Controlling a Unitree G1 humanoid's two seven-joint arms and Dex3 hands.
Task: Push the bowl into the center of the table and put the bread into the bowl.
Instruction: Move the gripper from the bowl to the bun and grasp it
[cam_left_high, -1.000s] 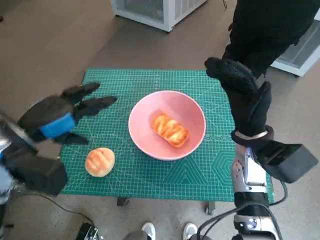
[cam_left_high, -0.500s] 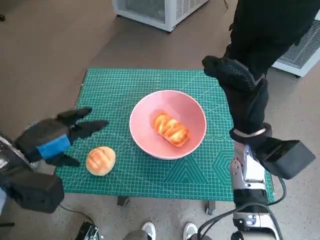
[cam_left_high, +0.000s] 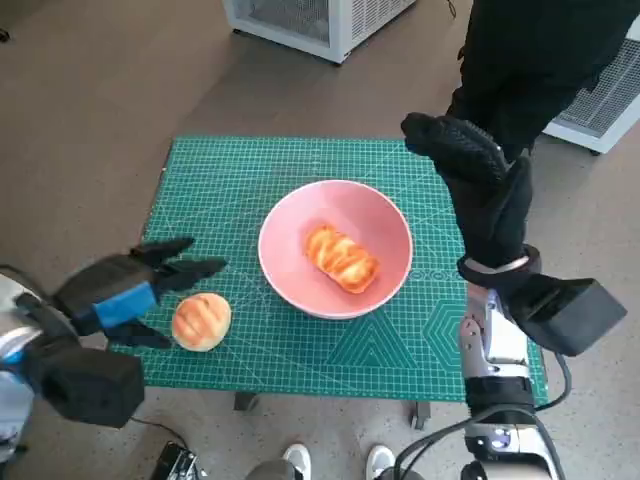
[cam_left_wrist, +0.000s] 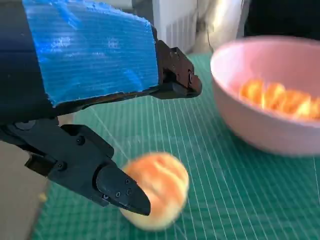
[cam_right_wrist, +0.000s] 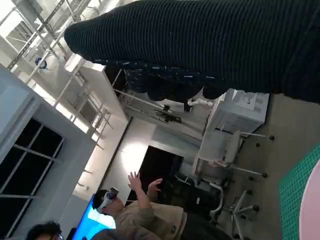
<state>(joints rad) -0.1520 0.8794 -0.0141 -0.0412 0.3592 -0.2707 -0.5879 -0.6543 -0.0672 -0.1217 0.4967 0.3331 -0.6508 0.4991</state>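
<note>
Fingers of the left hand are spread and hold nothing, now hovering just beside the round bun at the near left of the green cutting mat. 1 second ago that hand was higher and further out over the mat; it has dropped back toward the bun, which has not moved. The left wrist view shows the bun lying just past the lower black fingertip, contact unclear. The pink bowl sits about mid-mat, unchanged, with 1 glazed roll already inside. The right hand stays raised above the mat's right edge, fingers loosely extended, empty. Grasping the bun seems next.
</note>
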